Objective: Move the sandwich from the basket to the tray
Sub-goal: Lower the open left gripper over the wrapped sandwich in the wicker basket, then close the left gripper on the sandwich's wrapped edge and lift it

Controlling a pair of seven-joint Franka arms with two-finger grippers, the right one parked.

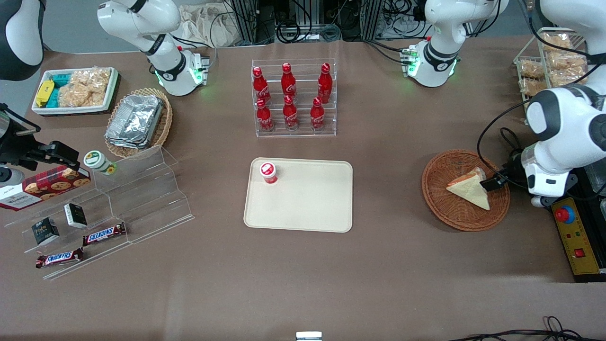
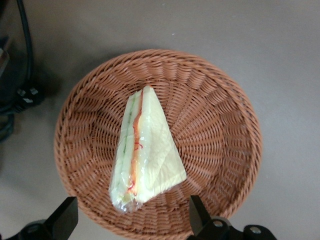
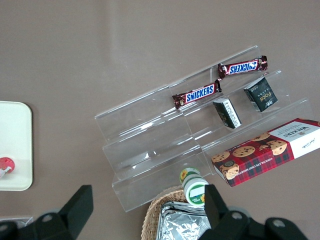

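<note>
The sandwich, a clear-wrapped wedge of white bread with red and green filling along one edge, lies in the round reddish-brown wicker basket toward the working arm's end of the table. My gripper hangs above the basket at the rim nearest the working arm. It is open, with the fingers spread wider than the sandwich's broad end and nothing between them. The beige tray lies flat at mid-table and carries a small red-capped cup in one corner.
A clear rack of red bottles stands farther from the front camera than the tray. Toward the parked arm's end are a tan basket with foil containers, a white snack bin and acrylic steps. A yellow control box sits beside the basket.
</note>
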